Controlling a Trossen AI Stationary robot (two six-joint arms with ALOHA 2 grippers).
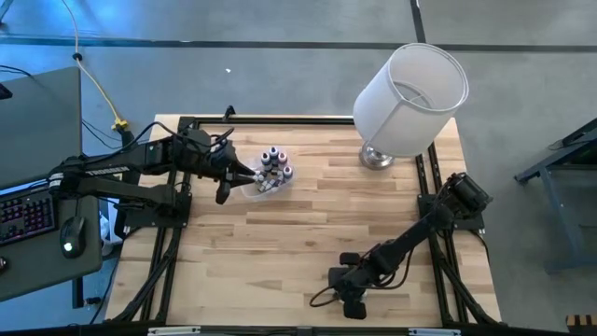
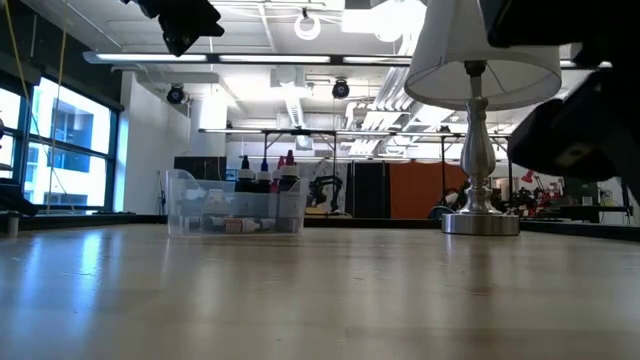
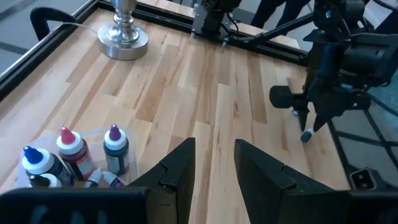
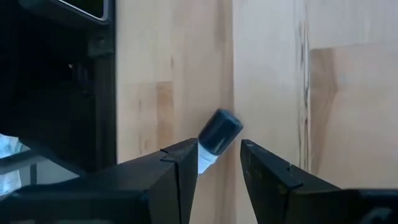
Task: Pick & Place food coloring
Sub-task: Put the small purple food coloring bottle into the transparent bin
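Currently I see right gripper (image 4: 214, 163) part open above a dark-capped bottle (image 4: 217, 136) at near edge | left gripper (image 3: 214, 163) spread beside tub (image 1: 266, 188) | light, slick, grip body.

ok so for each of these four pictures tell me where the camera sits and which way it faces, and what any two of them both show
High view: above the table, looking straight down; both arms show, left gripper at the clear tub.
Low view: at table-top height, looking level across at the tub and lamp; dark arm parts at the top.
Left wrist view: on the left wrist, facing across the bottles toward the right arm; own fingers low.
Right wrist view: on the right wrist, close to the tabletop; right gripper part open above a dark-capped bottle.
Shared: high, low and left wrist views show the lamp.
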